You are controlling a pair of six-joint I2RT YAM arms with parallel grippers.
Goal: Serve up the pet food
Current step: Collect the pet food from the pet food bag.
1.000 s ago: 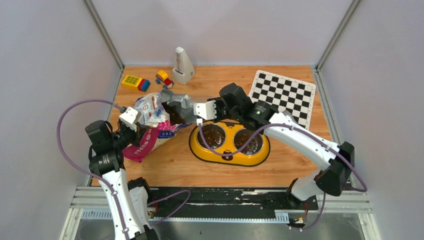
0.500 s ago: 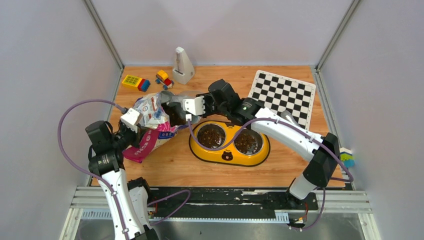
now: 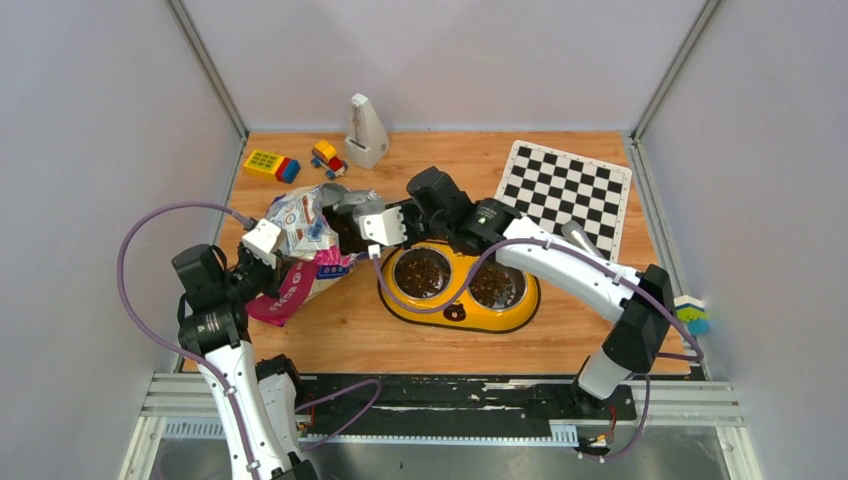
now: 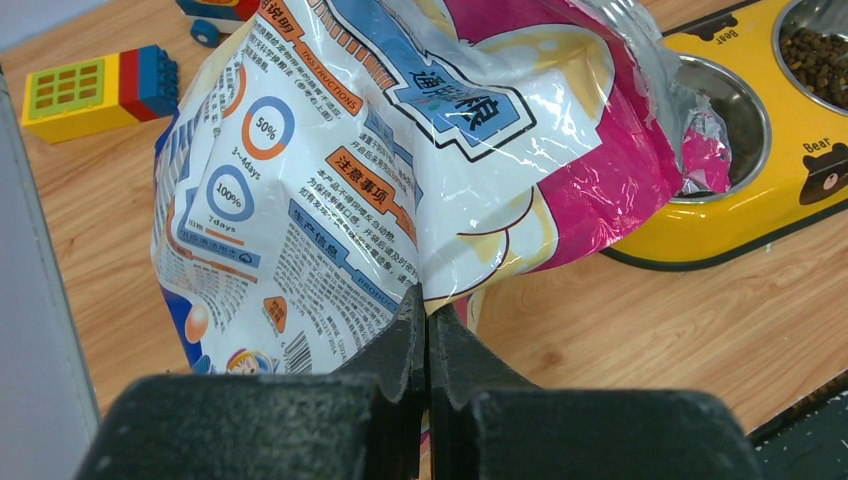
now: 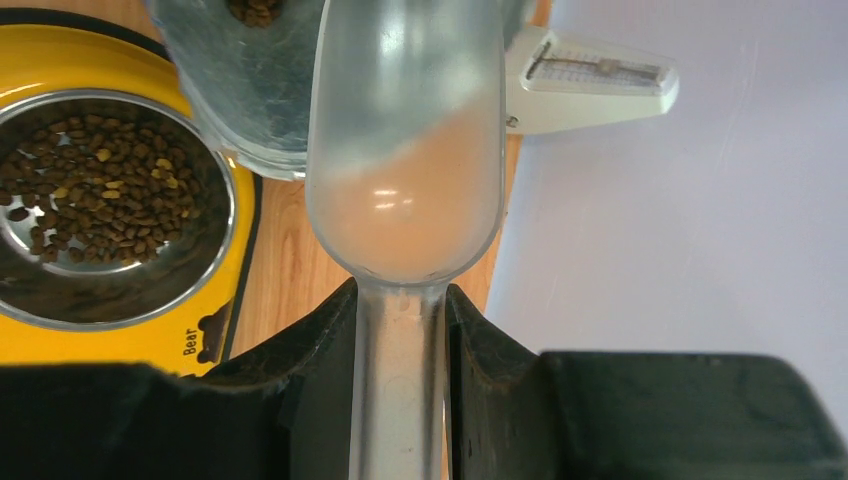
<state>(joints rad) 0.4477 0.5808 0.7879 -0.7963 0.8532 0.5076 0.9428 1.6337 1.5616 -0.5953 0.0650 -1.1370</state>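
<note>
Near the worktop's (image 3: 350, 330) left edge, the left tool (image 4: 427, 325) is pressed together on a fold of the bag (image 4: 330, 150), propping it up with its mouth toward the feeder (image 3: 500, 320). The right tool (image 5: 400, 300) pinches the handle of the clear scoop (image 5: 405, 150), whose empty bowl sits at the bag's mouth. Kibble (image 5: 100, 190) lies in both feeder bowls mid-worktop, and some shows inside the bag.

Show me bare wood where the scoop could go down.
Bare wood: the strip between the feeder and the near edge; the back patch between the metronome and the checkerboard. Crowded: the left side, with the bag, blocks and toy car, and the gap between bag and feeder, where the right gripper holds the scoop.
</note>
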